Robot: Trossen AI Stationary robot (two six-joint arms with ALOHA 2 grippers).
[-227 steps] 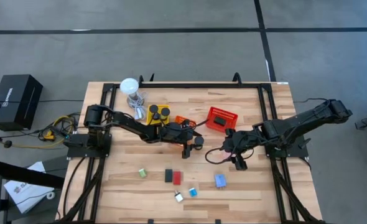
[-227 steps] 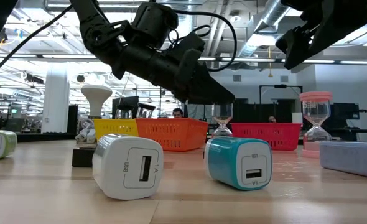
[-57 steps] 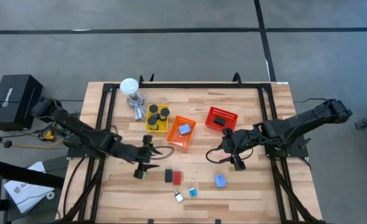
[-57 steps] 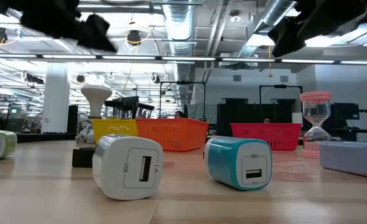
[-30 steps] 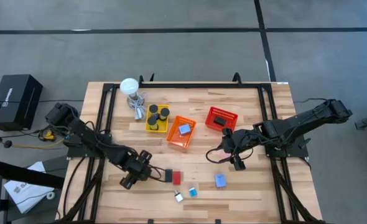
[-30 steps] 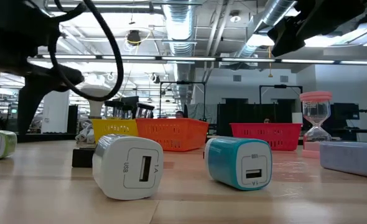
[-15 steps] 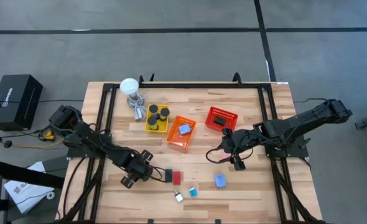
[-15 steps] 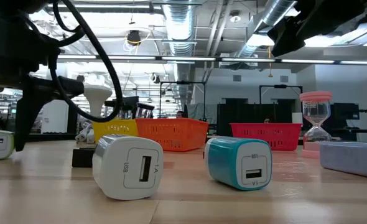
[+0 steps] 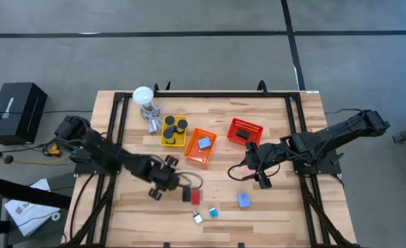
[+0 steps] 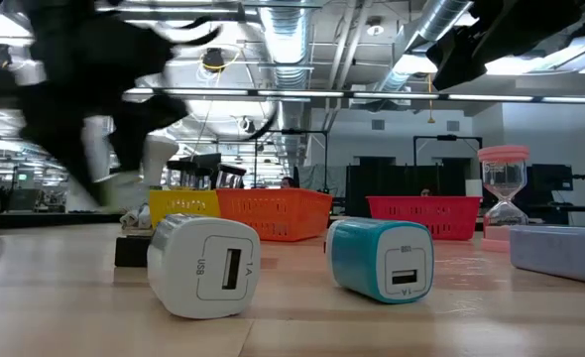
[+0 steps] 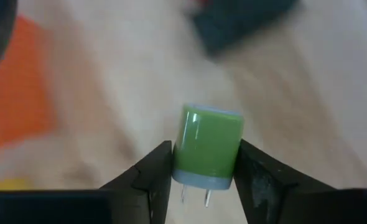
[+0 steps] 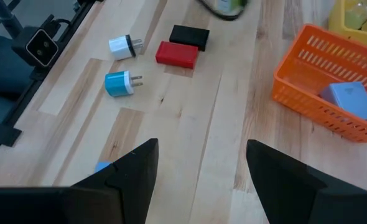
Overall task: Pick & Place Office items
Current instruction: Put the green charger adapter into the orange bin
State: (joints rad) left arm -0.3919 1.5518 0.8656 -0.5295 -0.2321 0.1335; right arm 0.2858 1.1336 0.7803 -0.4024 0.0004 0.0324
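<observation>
Over at the left side of the worktop (image 9: 272,207), the left gripper (image 11: 203,163) now has its fingers clamped on the green plug (image 11: 207,148), which sat on the wood half a second ago and is now lifted clear, near the black block (image 9: 186,195). So that pick looks done; a basket drop should be next. Right gripper (image 9: 261,179) hangs mid-worktop, fingers apart, empty.

white plug (image 10: 203,266): "USB" beside its socket | teal plug (image 10: 382,260): small mark above socket, unreadable | right of white plug
</observation>
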